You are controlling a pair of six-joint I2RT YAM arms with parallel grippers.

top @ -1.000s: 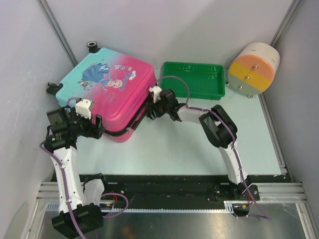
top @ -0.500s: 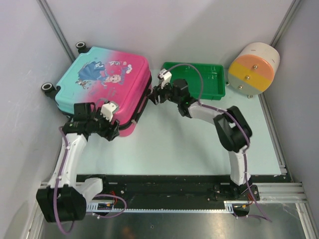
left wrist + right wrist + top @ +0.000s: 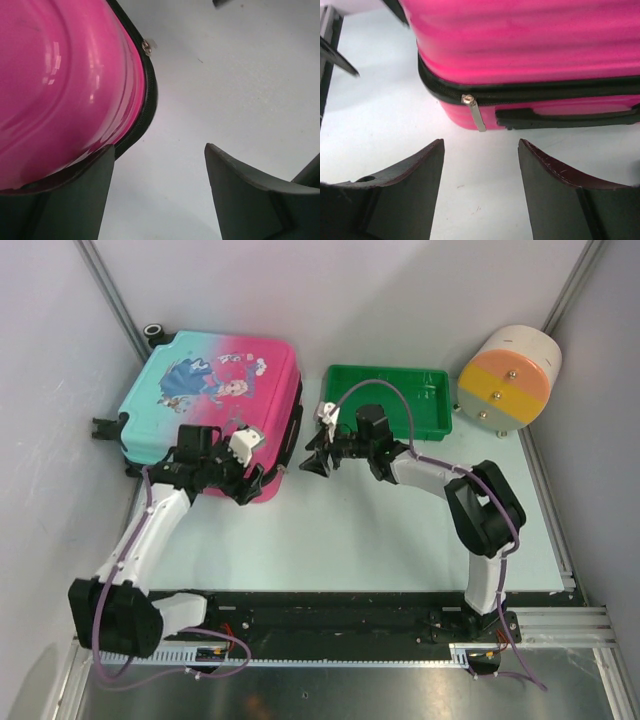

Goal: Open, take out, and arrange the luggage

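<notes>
Luggage [image 3: 215, 400] lies flat and zipped shut at about ten o'clock on the table [image 3: 400, 530], print side up, with its wheels toward the left wall. The glossy hard shell looks stiff and slippery, and too bulky for either gripper to span. I judge it will slide and pivot more readily than lift. The sensible holds are the thin metal zipper pull [image 3: 475, 112] and the black side handle [image 3: 560, 117] on the pink flank.

The left gripper [image 3: 157, 160] stands at the case's near pink corner, jaws wide apart, one finger against the shell and nothing clamped. The right gripper [image 3: 480, 150], at three o'clock of the case, is likewise spread and empty, with the pull just beyond its tips. A green tray [image 3: 388, 400] lies at twelve o'clock and a white-and-orange cylinder [image 3: 508, 375] at two.

Over the last second the case has swung squarer to the back wall. The left gripper has moved from the near left edge to that corner.
</notes>
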